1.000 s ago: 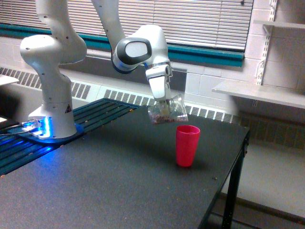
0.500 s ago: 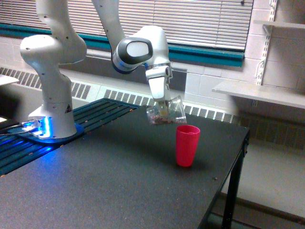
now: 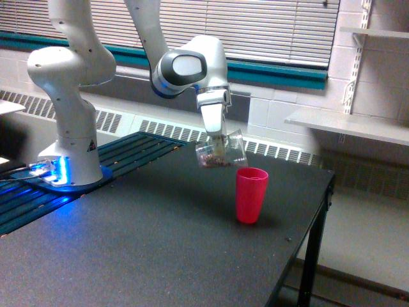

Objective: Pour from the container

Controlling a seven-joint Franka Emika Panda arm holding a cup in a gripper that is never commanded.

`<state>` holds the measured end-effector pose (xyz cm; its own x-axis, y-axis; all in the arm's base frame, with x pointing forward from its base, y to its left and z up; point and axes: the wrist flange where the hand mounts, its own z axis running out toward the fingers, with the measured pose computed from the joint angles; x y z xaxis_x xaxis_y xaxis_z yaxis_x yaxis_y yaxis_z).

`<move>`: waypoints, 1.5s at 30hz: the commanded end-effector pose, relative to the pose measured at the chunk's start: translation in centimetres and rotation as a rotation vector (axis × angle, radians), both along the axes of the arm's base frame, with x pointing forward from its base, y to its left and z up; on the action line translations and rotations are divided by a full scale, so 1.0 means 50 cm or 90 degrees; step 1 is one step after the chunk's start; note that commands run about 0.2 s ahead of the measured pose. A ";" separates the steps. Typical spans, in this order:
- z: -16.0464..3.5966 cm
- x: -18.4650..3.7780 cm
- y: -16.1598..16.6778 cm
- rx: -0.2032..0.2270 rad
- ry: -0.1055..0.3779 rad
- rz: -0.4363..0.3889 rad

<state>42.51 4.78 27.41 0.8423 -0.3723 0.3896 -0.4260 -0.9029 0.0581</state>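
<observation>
A pink cup (image 3: 252,194) stands upright on the dark desk (image 3: 140,243), just below and toward the exterior view's right of the container (image 3: 221,152), with nothing between the two. The robot's white base (image 3: 70,115) sits at the desk's far left on a blue-lit plate. Behind are closed window blinds (image 3: 255,25), a teal sill, a radiator grille and a white block wall with shelves (image 3: 348,125). The end effector (image 3: 218,142) pinches the container, which hangs in the air above the desk. It is tipped on its side, long axis near horizontal, mouth toward the exterior view's right, reddish-brown bits lying along its lower wall.
</observation>
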 end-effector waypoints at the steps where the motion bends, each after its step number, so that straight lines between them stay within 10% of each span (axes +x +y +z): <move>1: 0.007 0.004 0.024 -0.024 0.000 0.032; 45: 0.005 0.025 0.041 -0.093 0.009 0.062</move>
